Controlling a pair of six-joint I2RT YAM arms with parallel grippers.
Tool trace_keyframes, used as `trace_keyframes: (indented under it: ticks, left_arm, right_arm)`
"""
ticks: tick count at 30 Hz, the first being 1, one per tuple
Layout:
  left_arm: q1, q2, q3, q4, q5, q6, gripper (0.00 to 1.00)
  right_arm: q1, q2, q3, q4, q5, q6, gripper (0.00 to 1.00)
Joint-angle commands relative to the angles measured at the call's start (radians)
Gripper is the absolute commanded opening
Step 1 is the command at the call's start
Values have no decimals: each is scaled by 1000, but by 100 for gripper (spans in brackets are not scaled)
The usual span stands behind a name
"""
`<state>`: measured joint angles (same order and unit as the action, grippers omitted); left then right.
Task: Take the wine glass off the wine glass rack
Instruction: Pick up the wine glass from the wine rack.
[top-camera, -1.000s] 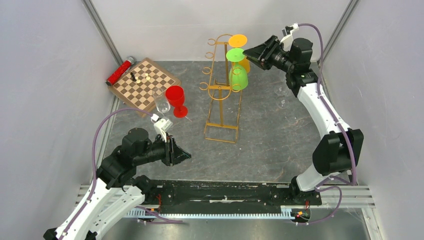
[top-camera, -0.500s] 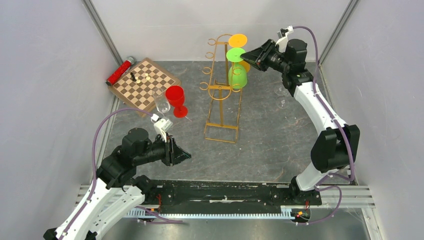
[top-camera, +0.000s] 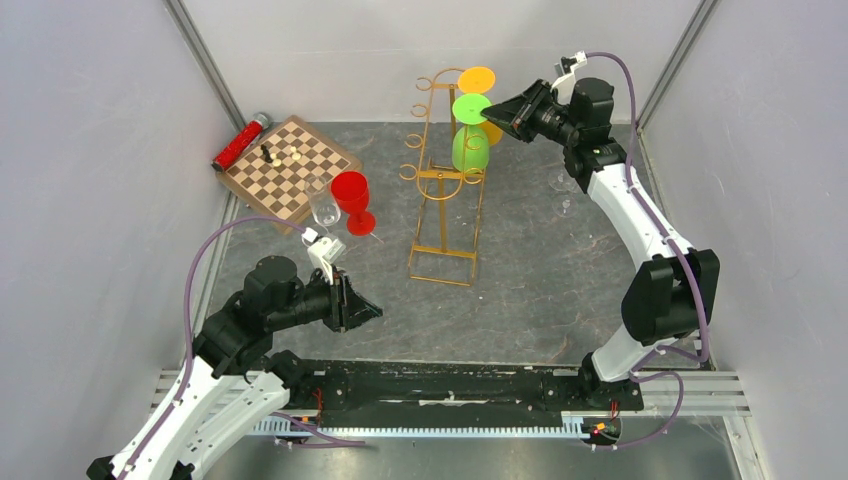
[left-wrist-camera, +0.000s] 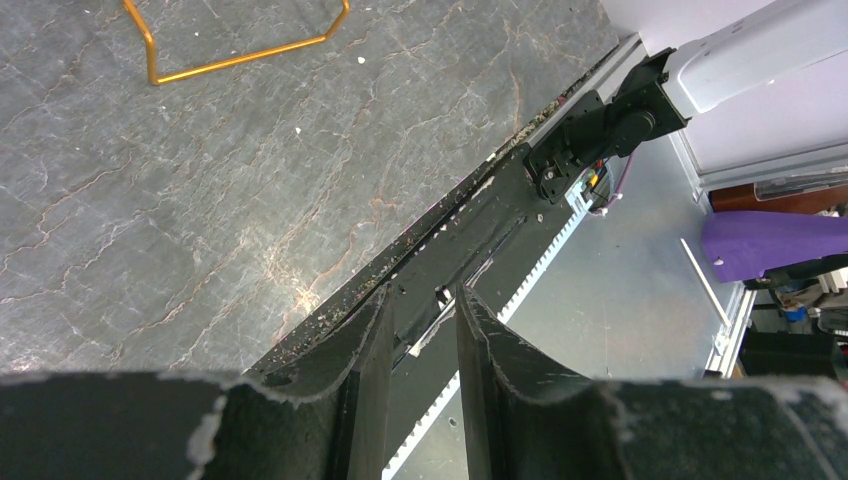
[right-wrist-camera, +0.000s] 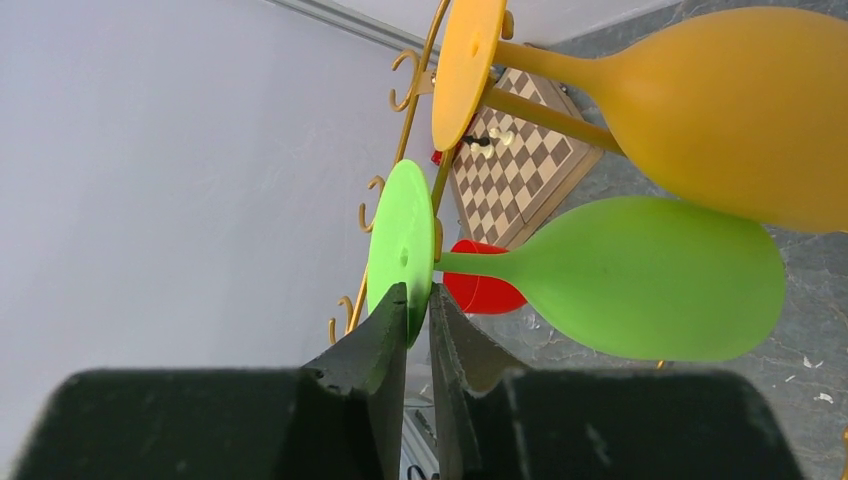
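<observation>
My right gripper (right-wrist-camera: 418, 296) clamped the green glass (right-wrist-camera: 640, 275)'s foot on the rack (top-camera: 440, 176); my left gripper (left-wrist-camera: 425, 300) sat apart, empty.

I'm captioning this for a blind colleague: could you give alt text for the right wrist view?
The right gripper pinches the round foot of a green wine glass hanging on the gold rack, with an orange wine glass above it. A chessboard and a red glass show beyond.
</observation>
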<state>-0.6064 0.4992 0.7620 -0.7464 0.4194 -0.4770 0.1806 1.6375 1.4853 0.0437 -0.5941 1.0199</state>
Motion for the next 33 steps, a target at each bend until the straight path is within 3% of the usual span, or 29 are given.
trace_keyframes:
  ticks: [1, 14, 33]
  left_arm:
    - [3, -4, 2, 25, -11, 17, 36]
    - [4, -7, 2, 25, -11, 14, 36]
    - [4, -8, 3, 25, -14, 13, 36]
  right_arm:
    - [3, -26, 57, 33, 10, 3, 14]
    - [3, -45, 99, 29, 5, 21, 0]
    - [-43, -87, 81, 28, -5, 51, 0]
